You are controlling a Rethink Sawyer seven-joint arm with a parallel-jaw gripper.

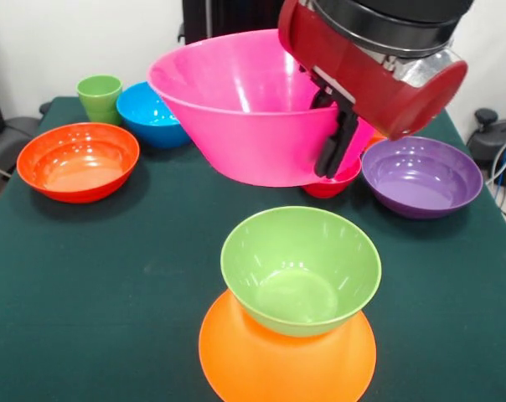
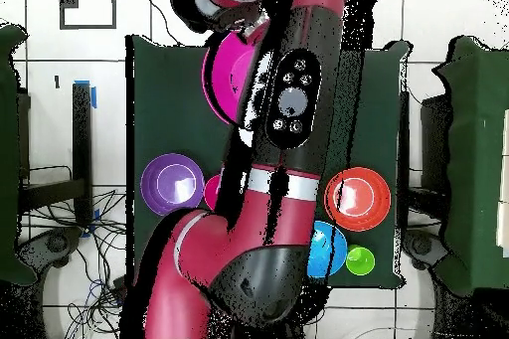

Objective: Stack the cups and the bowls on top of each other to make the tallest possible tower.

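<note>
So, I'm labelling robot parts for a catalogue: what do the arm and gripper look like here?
The arm is glossy red with black rings and a silver metal band near the wrist. From overhead, it carries a black oval panel with grey round buttons and a white band. The gripper is black, slim and angular.

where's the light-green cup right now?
In the front view the cup stands upright at the table's far left corner, right beside the blue bowl and behind the red-orange bowl. Overhead it sits next to the blue bowl.
</note>
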